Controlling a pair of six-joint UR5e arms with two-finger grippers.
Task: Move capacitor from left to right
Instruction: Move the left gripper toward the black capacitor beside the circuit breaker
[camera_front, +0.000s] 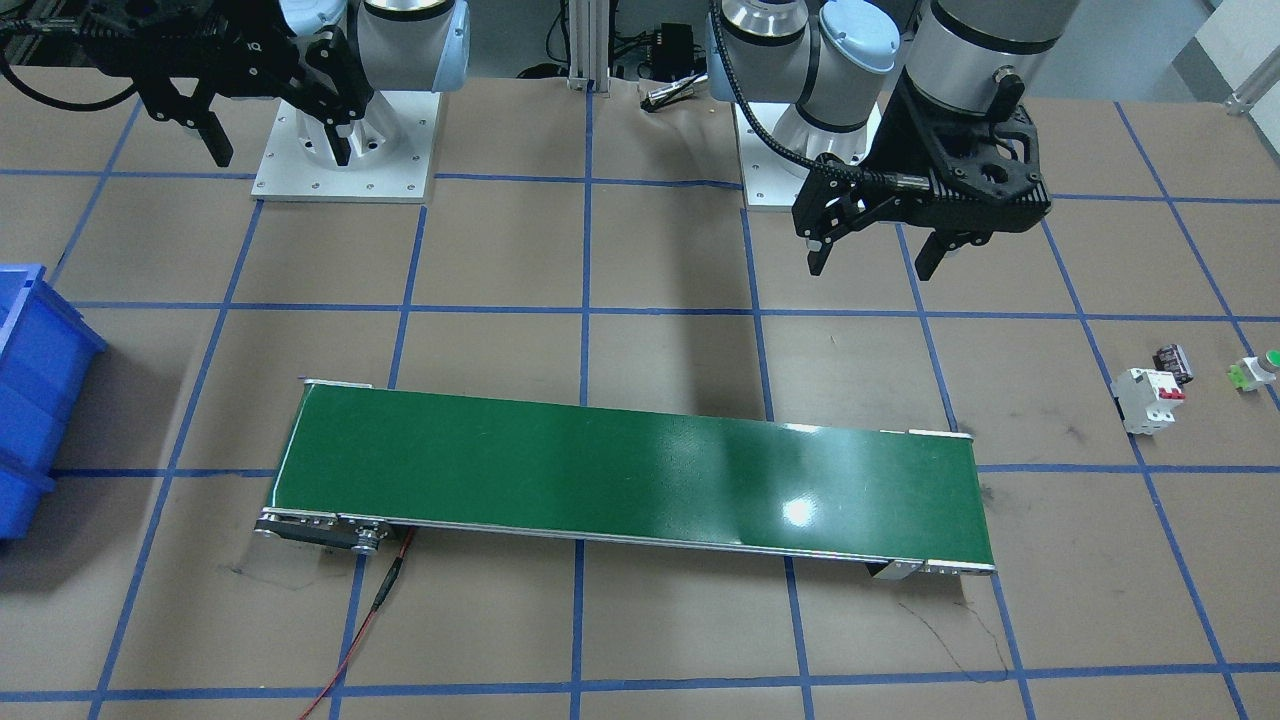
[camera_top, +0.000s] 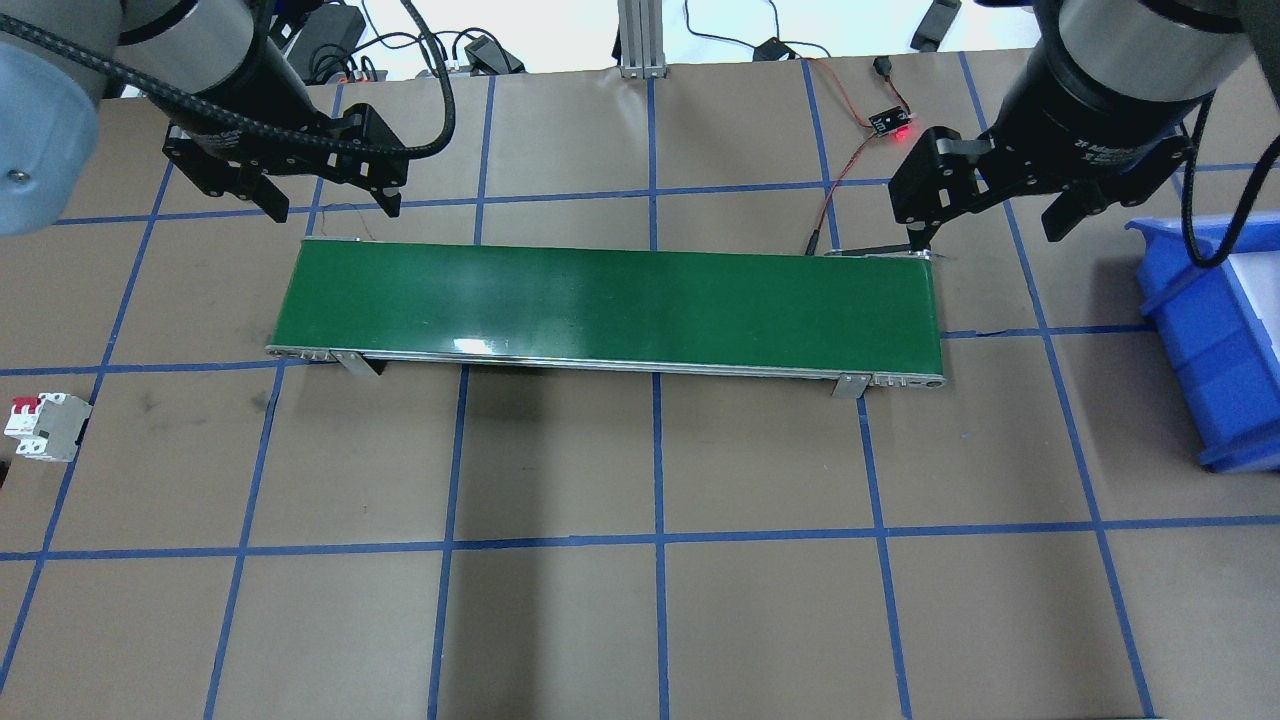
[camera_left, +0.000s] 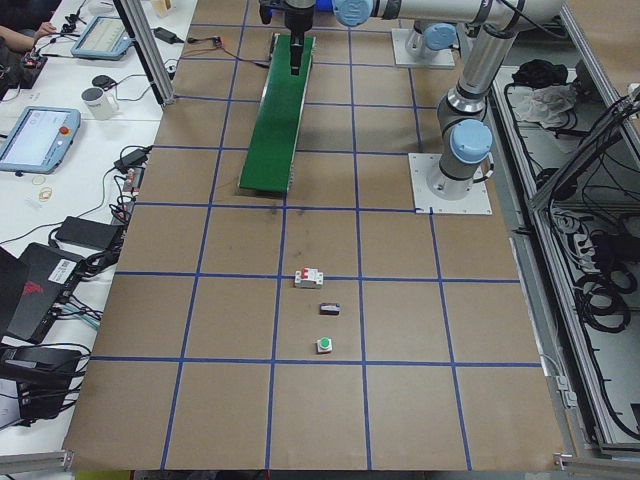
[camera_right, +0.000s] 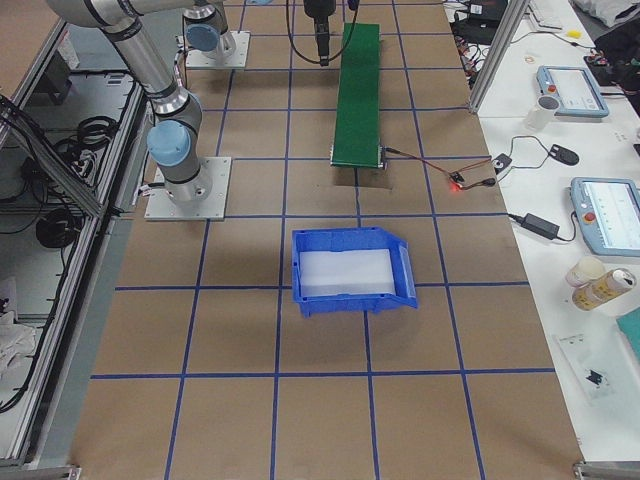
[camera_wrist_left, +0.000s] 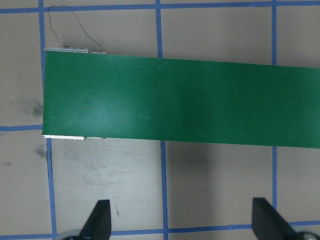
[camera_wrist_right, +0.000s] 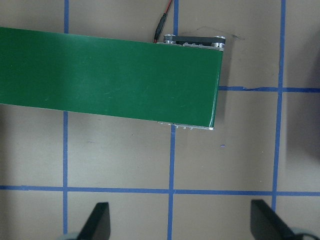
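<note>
Capacitor (camera_front: 1173, 362): a small dark cylinder lying on the counter (camera_front: 640, 640) near the right edge of the front-facing view, untouched and free of both arms. It sits just beside the upper corner of the circuit breaker (camera_front: 1148, 398), between that and the push button (camera_front: 1256, 371).

Counter: brown surface ruled into squares by blue tape.

Conveyor (camera_front: 630, 470): long green belt across the middle of the frame, nothing on it.

Blue bin (camera_front: 30, 400): at the left edge of the front-facing view, well apart from the three small parts.

Left jaws: upper right of the front-facing view, hanging above the counter behind the belt's right half; spread wide, gripping nothing. In the left wrist view the fingertips (camera_wrist_left: 100, 215) stand far apart at the bottom edge over bare counter.

Right jaws: upper left of the front-facing view; likewise spread wide and empty, fingertips (camera_wrist_right: 100, 215) far apart in the right wrist view.

Circuit breaker: white body, red switches.

Push button: white with a green cap.
</note>
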